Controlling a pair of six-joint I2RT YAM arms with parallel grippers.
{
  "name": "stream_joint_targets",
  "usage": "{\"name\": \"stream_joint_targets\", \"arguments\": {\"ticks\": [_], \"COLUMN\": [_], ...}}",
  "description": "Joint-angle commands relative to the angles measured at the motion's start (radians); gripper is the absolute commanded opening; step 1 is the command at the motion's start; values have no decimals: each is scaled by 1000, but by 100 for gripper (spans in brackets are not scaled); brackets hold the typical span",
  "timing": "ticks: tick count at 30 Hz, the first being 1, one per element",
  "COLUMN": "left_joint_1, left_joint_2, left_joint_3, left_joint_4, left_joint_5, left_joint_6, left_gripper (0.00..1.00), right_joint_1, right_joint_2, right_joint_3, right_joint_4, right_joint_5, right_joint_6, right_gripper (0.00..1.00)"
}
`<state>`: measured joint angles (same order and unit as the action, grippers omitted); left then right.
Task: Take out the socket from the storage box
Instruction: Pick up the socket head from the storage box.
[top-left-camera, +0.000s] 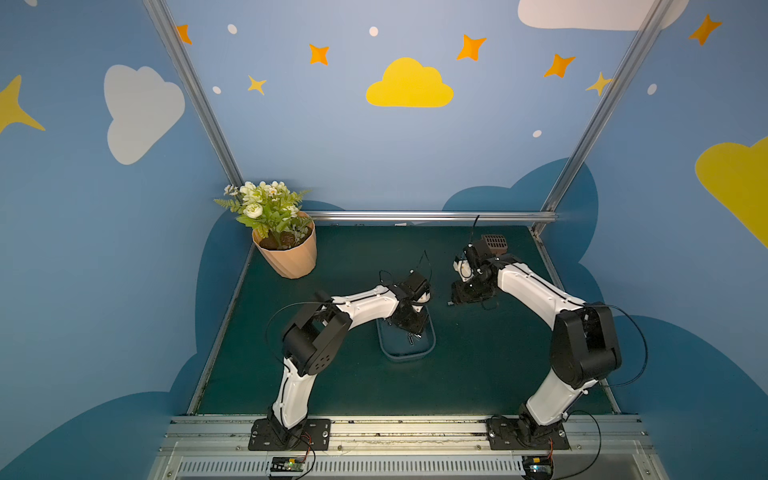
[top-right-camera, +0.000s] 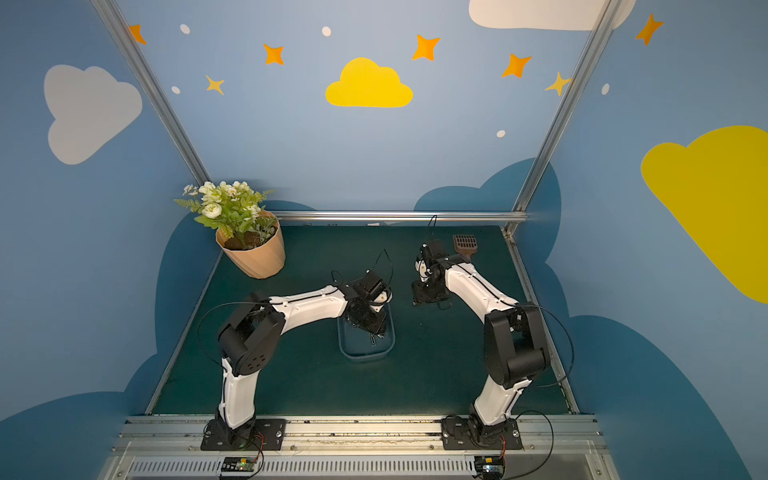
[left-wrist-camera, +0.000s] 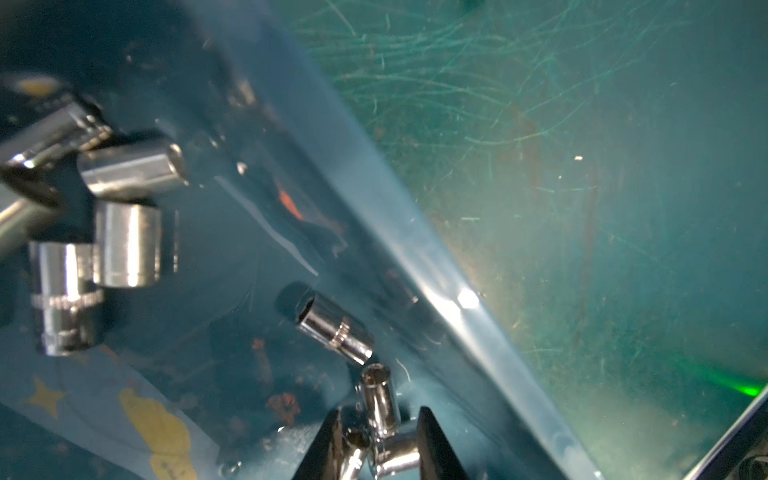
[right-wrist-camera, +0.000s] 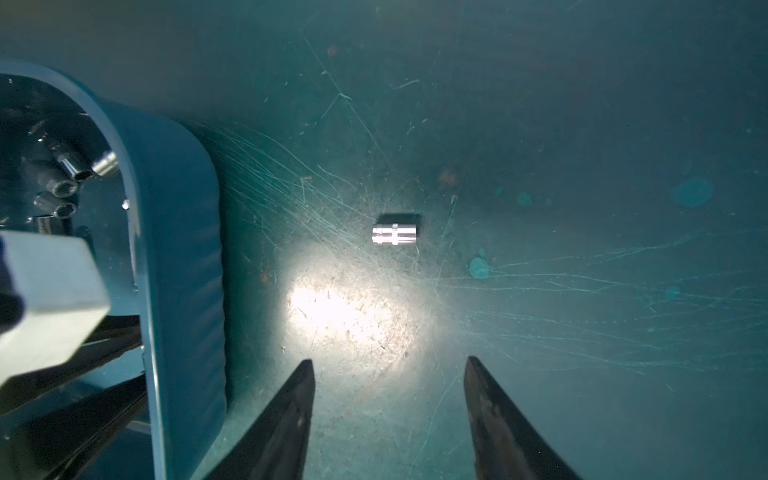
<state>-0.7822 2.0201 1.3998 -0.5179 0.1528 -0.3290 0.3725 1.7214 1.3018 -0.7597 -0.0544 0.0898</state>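
In both top views the left arm (top-left-camera: 365, 305) covers most of the storage box (top-left-camera: 406, 356), and its contents are mere glints. The left wrist view shows chrome sockets (left-wrist-camera: 334, 330) lying inside. A few, partly cut off, sit between the left gripper's (left-wrist-camera: 381, 409) fingers; whether they are clamped I cannot tell. The right gripper (right-wrist-camera: 388, 359) stands open over the mat (right-wrist-camera: 582, 124), where a lone socket (right-wrist-camera: 394, 235) lies outside the box.

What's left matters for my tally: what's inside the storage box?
Chrome sockets lie inside the storage box: several larger ones clustered, one small one alone, more small ones between the left gripper's fingers. The left arm covers part of the floor in both top views.
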Motion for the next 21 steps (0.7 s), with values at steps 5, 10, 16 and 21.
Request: {"name": "stream_joint_targets", "arguments": {"ticks": [5,10,16,21], "left_joint_1": [-9,-12,-10,-11], "left_joint_2": [39,55,72,77], "left_joint_3": [35,46,53,57], "left_joint_4": [-52,-77,-79,-79], "left_joint_5": [-38,-77,-99,-112], "left_joint_6": [-27,-29,-40,-49], "left_gripper": [29,26,22,18], "right_joint_1": [-9,-8,-8,-7], "right_joint_2": [-23,-22,-20,-19], "right_joint_3": [-12,-13,-12,-11], "right_joint_4": [5,5,5,5], "right_joint_5": [-15,-18,-14,-15], "right_joint_6": [4,6,6,2], "right_gripper": [59,59,58,58]}}
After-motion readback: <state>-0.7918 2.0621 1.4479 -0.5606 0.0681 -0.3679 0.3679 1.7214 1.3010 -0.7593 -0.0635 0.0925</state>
